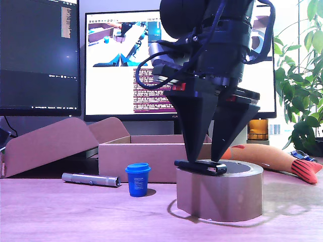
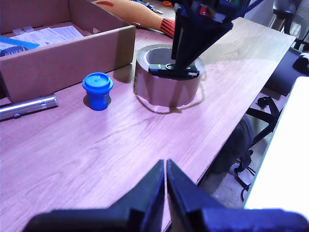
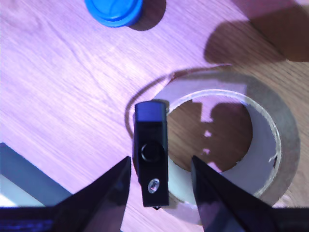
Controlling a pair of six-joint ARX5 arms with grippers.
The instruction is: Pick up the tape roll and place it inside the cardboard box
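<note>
**Desk:** What sits across the exterior view, left to right?

**Photographer:** A silver flashlight (image 1: 91, 179) lies on the wooden table (image 1: 75, 217) at about 8 o'clock of the frame. Next comes the small blue cup (image 1: 137, 179), upright, just in front of the cardboard box (image 1: 139, 159). The tape roll (image 1: 220, 194) lies flat on the table at roughly 5 o'clock, beside the box and outside it, near its front corner.

**Desk:** And the arms?

**Photographer:** My second gripper (image 1: 203, 162) hangs straight down over the roll, its black fingers spread with tips at the roll's upper rim. A small black device (image 3: 152, 152) rests on that rim between the tips; I cannot tell whether they touch it. In the first wrist view, my first gripper (image 2: 165, 166) has its fingers pressed together, holding nothing, well back from the roll, which lies at its 12 o'clock.

**Desk:** Background?

**Photographer:** Two monitors (image 1: 116, 65), and a leafy plant (image 1: 300, 85) at the exterior view's 3 o'clock.
</note>
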